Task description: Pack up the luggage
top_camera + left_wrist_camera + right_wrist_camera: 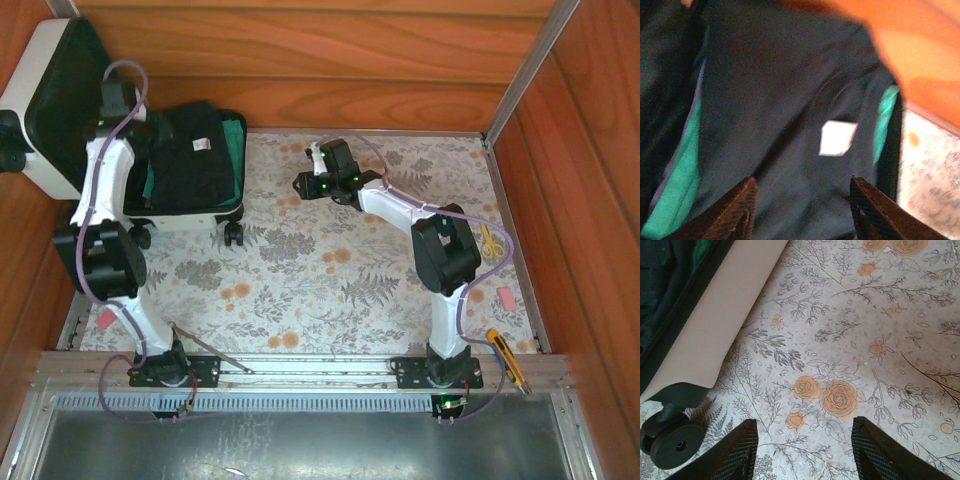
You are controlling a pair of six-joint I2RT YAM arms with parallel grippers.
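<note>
Wood walls (300, 60) box in your floral worktop (330, 270) on three sides. Your left gripper (802, 192) hangs with jaws apart and nothing between them over the dark clothes (765, 100) in the luggage (60, 110), which lies open at the far left. Your right gripper (802, 432), likewise spread and empty, hovers above bare worktop beside the luggage's wheel (672, 442); open room lies to its right.

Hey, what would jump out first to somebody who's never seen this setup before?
The open white luggage at the table's far left draws the eye first, filled with dark clothes and green fabric showing at the edges, with the left gripper open just above the pile. Next comes the busy floral tablecloth, where the right gripper hovers open and empty near a black wheel of the luggage.
</note>
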